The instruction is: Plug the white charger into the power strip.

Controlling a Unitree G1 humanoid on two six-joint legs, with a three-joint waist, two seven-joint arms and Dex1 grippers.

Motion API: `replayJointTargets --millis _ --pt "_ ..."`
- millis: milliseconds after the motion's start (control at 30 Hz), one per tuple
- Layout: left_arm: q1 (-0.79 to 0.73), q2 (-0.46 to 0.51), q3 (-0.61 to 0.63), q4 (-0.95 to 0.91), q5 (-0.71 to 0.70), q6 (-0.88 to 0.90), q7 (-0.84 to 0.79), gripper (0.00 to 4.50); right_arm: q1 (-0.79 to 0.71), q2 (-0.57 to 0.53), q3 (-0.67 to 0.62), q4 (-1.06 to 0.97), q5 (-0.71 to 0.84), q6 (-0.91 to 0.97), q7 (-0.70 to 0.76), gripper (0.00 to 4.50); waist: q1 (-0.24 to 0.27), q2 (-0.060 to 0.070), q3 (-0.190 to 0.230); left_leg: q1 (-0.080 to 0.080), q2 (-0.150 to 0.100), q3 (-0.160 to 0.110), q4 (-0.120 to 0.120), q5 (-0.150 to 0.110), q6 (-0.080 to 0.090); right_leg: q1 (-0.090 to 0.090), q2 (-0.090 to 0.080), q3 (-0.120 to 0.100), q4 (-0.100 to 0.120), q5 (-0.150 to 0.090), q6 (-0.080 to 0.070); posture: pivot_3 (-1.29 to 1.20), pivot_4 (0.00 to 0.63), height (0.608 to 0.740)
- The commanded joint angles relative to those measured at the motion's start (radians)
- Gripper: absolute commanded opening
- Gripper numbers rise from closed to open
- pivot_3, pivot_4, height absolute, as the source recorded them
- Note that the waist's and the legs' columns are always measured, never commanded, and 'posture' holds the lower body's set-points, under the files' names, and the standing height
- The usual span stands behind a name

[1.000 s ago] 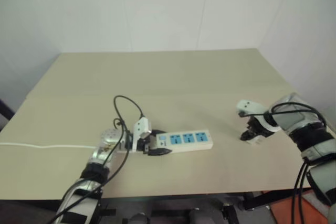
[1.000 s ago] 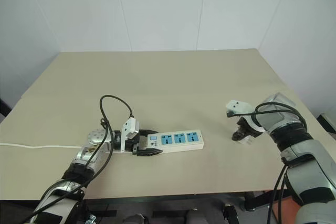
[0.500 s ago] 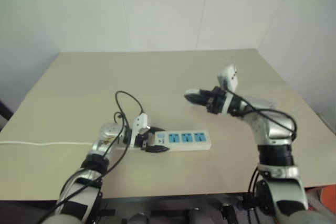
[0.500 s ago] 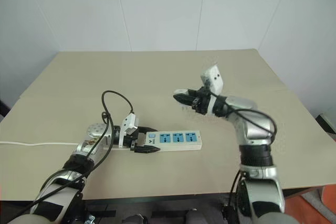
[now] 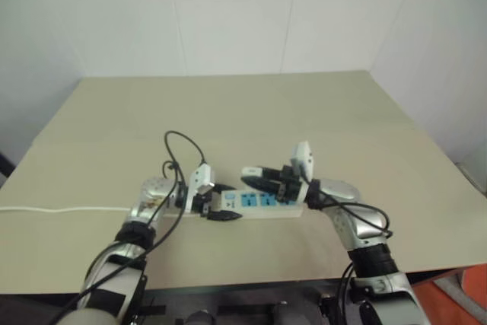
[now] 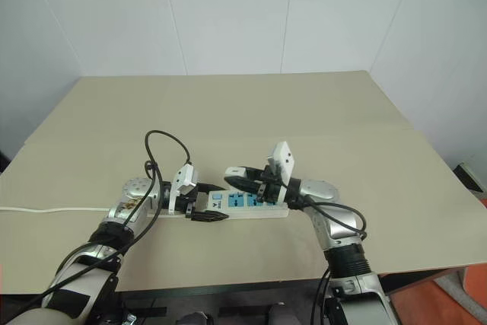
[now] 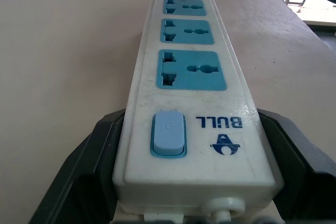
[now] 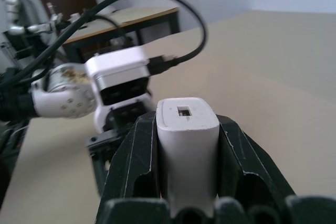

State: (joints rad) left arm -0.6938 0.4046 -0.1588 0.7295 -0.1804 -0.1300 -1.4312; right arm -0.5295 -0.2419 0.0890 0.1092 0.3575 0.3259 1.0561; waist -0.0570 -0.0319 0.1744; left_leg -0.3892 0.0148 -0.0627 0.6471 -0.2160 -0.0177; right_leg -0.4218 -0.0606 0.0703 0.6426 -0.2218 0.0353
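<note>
The power strip [image 5: 268, 203] lies on the tan table [image 5: 228, 112], a long white bar with blue sockets [image 7: 191, 71]. My left gripper [image 5: 218, 208] is shut on its switch end, one black finger [image 7: 92, 169] on each long side. My right gripper [image 5: 249, 173] hovers just above the strip and points left toward the left gripper. It is shut on the white charger [image 8: 186, 140], whose flat end with a small port faces the right wrist camera. The charger's prongs are hidden.
The strip's thin white cord [image 5: 61, 209] runs off to the table's left edge. A black cable loop [image 5: 183, 150] arches over the left wrist. In the right wrist view, the left arm's white module [image 8: 118, 77] sits close ahead of the charger. The table's front edge is near.
My right arm has swung from the table's right side to above the strip, and its gripper has turned to point left, still shut on the charger. The left gripper and strip have stayed put.
</note>
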Motion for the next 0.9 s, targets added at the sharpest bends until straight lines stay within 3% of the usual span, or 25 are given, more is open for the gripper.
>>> replayJointTargets --millis 33,367,900 --pt "0.026 0.020 -0.022 -0.022 0.027 0.002 -0.019 3.31 -0.013 0.008 0.044 0.034 -0.016 -0.083 0.041 1.10 -0.003 0.000 0.000 0.000 0.000 0.000 0.000 0.000 0.000 0.000 0.000 0.000 0.000 0.000 0.000 0.00 0.150 0.740" --pt "0.072 0.031 -0.024 -0.091 0.018 0.023 -0.018 3.31 -0.112 0.032 0.040 0.211 -0.030 -0.167 0.044 1.10 -0.006 0.000 0.000 0.000 0.000 0.000 0.000 0.000 0.000 0.000 0.000 0.000 0.000 0.000 0.000 0.00 0.150 0.740" --pt "0.090 0.043 -0.023 -0.123 0.016 0.041 -0.010 3.31 -0.113 0.020 0.042 0.207 -0.022 -0.176 0.069 1.10 -0.008 0.000 0.000 0.000 0.000 0.000 0.000 0.000 0.000 0.000 0.000 0.000 0.001 0.000 0.000 0.00 0.150 0.740"
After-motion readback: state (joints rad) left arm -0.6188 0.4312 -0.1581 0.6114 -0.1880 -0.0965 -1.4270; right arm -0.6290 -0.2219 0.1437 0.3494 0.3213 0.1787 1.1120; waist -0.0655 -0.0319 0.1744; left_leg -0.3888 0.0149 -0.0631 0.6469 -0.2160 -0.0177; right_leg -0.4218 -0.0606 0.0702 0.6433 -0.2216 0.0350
